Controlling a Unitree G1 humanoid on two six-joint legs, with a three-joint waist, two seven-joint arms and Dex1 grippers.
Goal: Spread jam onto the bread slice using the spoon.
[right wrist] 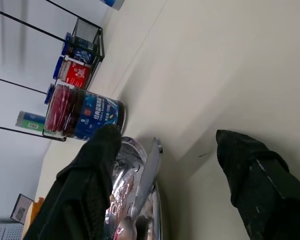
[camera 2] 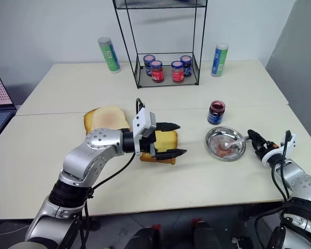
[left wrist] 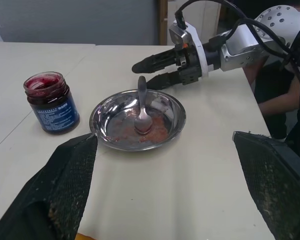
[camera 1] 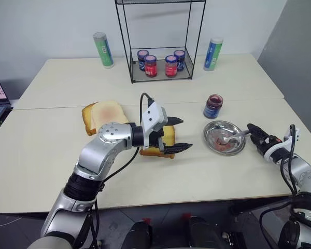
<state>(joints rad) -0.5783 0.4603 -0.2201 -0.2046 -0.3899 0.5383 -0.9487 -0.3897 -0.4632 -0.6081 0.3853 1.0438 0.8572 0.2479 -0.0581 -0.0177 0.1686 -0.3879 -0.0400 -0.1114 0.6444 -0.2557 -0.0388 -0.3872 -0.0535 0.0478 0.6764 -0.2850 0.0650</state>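
My left gripper (camera 1: pixel 175 134) is spread wide over the bread slice (camera 2: pixel 165 140), which has no jam yet. Right of the bread, the spoon (left wrist: pixel 142 107) lies in the steel dish (left wrist: pixel 102 107). My right gripper (left wrist: pixel 151 73), fingers apart, reaches its handle.

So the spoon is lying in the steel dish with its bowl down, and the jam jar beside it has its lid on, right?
Not quite. The spoon does lie in the steel dish with its bowl down, but the jam jar beside it has no lid; the left wrist view shows the dark red jam exposed at its mouth.
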